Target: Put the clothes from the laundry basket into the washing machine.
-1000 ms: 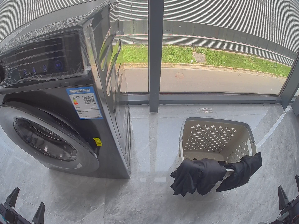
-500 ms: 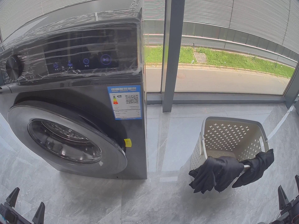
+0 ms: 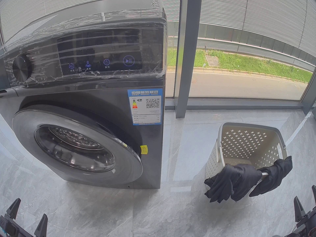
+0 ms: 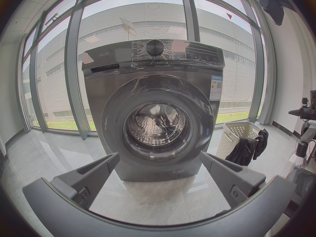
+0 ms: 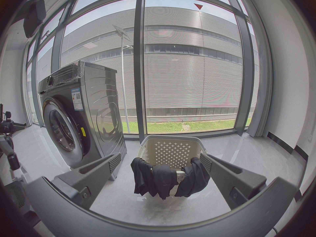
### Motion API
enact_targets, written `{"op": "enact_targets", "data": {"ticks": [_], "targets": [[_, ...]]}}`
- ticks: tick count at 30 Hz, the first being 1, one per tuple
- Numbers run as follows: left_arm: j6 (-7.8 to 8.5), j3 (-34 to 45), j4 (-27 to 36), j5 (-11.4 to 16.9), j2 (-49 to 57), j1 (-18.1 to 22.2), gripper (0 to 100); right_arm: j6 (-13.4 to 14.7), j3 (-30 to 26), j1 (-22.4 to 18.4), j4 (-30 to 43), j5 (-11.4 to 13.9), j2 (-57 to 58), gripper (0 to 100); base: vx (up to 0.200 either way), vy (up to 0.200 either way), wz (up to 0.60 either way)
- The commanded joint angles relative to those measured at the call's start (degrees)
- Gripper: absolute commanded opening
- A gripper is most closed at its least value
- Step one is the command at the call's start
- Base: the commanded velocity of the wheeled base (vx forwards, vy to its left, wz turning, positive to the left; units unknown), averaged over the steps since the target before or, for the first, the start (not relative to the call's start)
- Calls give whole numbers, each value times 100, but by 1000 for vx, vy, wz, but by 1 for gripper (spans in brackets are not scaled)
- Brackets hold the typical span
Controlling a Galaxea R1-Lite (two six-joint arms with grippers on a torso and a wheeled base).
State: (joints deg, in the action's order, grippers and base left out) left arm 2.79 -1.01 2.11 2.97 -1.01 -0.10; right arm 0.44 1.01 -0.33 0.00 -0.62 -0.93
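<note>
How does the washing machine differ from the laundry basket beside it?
The washing machine is dark grey and solid-walled; the laundry basket is cream, with star-shaped holes. The machine stands far taller than the basket. The machine's top is wrapped in clear film, while the basket's near rim carries draped black clothes. Both stand on the pale floor by the window.

The dark grey front-loading washing machine (image 3: 98,94) carries a blue-bordered white label (image 3: 145,106) with a QR code and coloured rating bars, a small yellow sticker (image 3: 144,149), and lit blue touch symbols (image 3: 128,60) on its panel.
</note>
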Motion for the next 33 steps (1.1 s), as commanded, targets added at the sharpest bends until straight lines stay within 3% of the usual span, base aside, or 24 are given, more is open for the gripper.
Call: {"op": "enact_targets", "data": {"ticks": [1,7,9,33], "targets": [[11,101,0,-7,101,1,100,0,-101,-2,0,1,93,100,0,0,0],[-7,101,0,1,101,1,100,0,-101,-2,0,-8,93,100,0,0,0],[-59,101,0,10,101,1,100,0,-101,-2,0,1,93,100,0,200,0],[-42,101,0,10,101,1,100,0,-101,-2,0,1,93,100,0,200,0]]}}
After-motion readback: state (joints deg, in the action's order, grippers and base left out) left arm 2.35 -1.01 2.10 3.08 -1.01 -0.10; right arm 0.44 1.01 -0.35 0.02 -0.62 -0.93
